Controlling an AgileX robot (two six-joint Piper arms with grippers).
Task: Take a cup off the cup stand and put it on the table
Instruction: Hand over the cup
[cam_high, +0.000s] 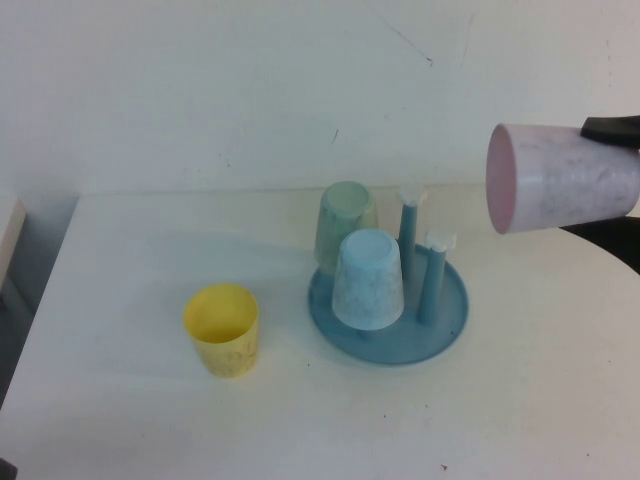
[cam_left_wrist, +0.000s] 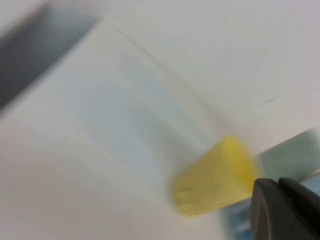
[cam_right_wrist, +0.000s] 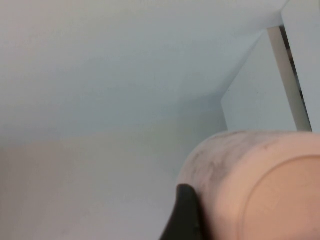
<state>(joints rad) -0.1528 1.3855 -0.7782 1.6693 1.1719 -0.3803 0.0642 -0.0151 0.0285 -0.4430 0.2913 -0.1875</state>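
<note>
- Right tool (cam_high: 610, 130) hangs in the air at the right edge of the high view, its jaws spread wide around the pale pink speckled plastic tumbler (cam_high: 562, 178), which it holds clear of the table.
- In the right wrist view one dark finger (cam_right_wrist: 186, 215) lies against the side of that pink tumbler (cam_right_wrist: 250, 185).
- Pink tumbler lies on its side, long axis roughly level; its open mouth faces the robot's left, toward the stand, and its closed base end is at the right edge of the high view.
- Left tool (cam_left_wrist: 287, 207) shows only in the left wrist view, as a dark closed tip; it holds nothing and sits near the yellow plastic cup (cam_left_wrist: 215, 177).
- Round blue plastic cup stand (cam_high: 388, 345) rests on the large plain white table (cam_high: 150, 420), right of centre, below and to the left of the held tumbler.
- Two tumblers sit upside down on the stand: a light blue speckled one (cam_high: 369, 278) at the front and a pale green one (cam_high: 346, 225) behind it.
- Two blue pegs tipped in white (cam_high: 412, 215) stand bare at the stand's right side.
- Yellow plastic cup (cam_high: 222, 328) stands upright, mouth up, on the table just left of the stand, not touching it.
- No brand, label or writing can be read on any item.
</note>
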